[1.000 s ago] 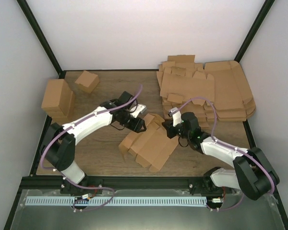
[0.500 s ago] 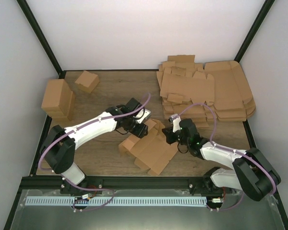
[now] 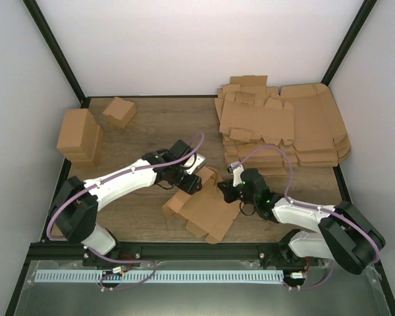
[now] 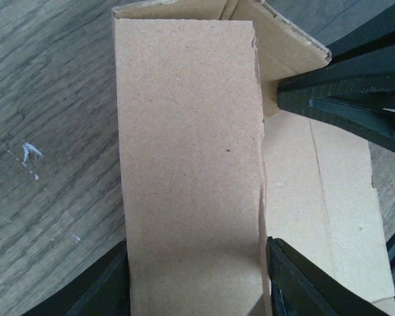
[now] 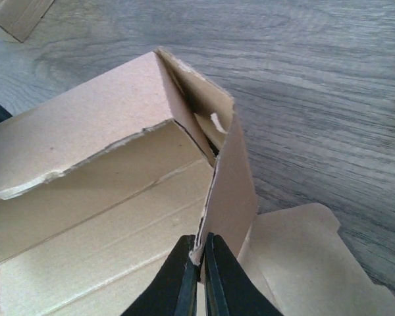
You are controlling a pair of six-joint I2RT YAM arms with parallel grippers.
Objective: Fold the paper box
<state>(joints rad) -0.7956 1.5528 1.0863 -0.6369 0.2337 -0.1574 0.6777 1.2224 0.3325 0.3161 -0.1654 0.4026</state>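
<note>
The paper box (image 3: 207, 209) lies half folded in the middle of the table, a brown tray with raised walls and loose flaps. My left gripper (image 3: 189, 185) straddles its far-left wall; in the left wrist view the folded wall panel (image 4: 184, 131) fills the gap between the fingers (image 4: 112, 286), which press its two edges. My right gripper (image 3: 225, 191) meets the box's right end. There its jaws (image 5: 203, 263) are shut on the lower edge of an upright side flap (image 5: 234, 184). The right gripper's fingers (image 4: 342, 99) show in the left wrist view beside the box corner.
A pile of flat cardboard sheets (image 3: 283, 125) fills the back right corner. A small cube-like box (image 3: 120, 110) and a taller brown box (image 3: 79, 135) stand at the back left. Black frame posts and white walls enclose the table.
Both grippers and the box have moved toward the near edge of the table. The left arm has swung lower and stretched further over the box's left end.
</note>
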